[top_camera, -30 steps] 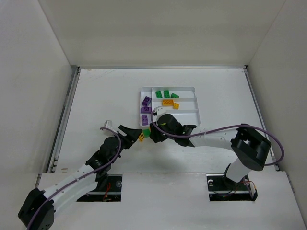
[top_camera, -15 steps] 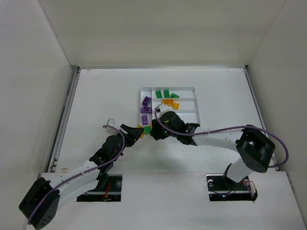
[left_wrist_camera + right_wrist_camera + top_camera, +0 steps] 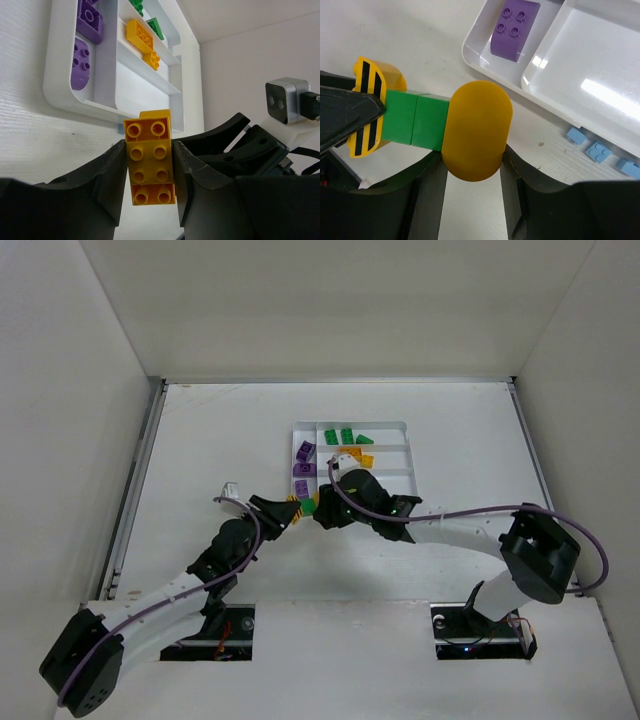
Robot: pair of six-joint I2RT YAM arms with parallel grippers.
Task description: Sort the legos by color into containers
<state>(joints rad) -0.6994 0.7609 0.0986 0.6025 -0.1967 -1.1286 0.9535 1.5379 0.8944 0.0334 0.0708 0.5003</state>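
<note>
Pinching a yellow brick (image 3: 150,160), the left gripper (image 3: 148,167) faces the right gripper (image 3: 472,165), clamped on a rounded orange piece (image 3: 477,127); green bricks (image 3: 417,122) bridge them beside the tray's (image 3: 56,75) near-left corner.

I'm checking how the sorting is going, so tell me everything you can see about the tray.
The tray is white, glossy plastic with rounded corners and lies flat on the table. Raised dividers make one narrow section holding purple bricks and three long ones: the far one holds green bricks, the middle orange bricks, the near one looks empty where visible. Tiny blue bricks lie on the table just outside its near edge.
</note>
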